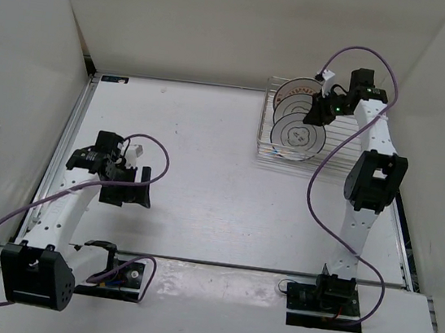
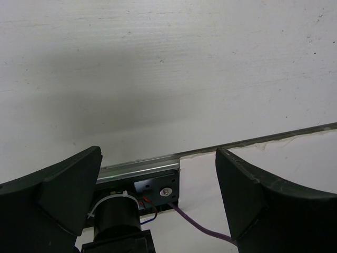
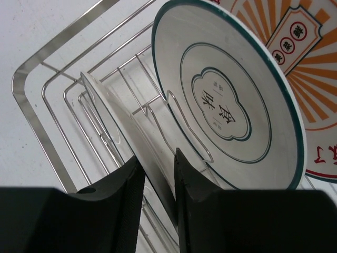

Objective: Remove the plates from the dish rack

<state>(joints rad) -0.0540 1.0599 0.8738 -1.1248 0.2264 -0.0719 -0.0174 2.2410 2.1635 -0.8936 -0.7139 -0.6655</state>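
The white table [image 1: 205,172] carries the wire dish rack [image 1: 262,131] at its far right, plates standing in the slots. The right gripper [image 3: 158,161] straddles a white plate [image 3: 122,132] at its rim, fingers close in; I can't tell if it pinches. The left gripper [image 2: 158,153] gapes wide, holding nothing.

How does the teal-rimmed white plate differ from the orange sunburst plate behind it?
The round white plate with the teal rim shows most of its face; the round plate with orange sunburst rays is mostly hidden behind it. The teal-rimmed plate is plain white with thin rings and a cloud-shaped centre outline; the sunburst plate carries orange rays and badges. Both stand on edge in the silver wire dish rack.
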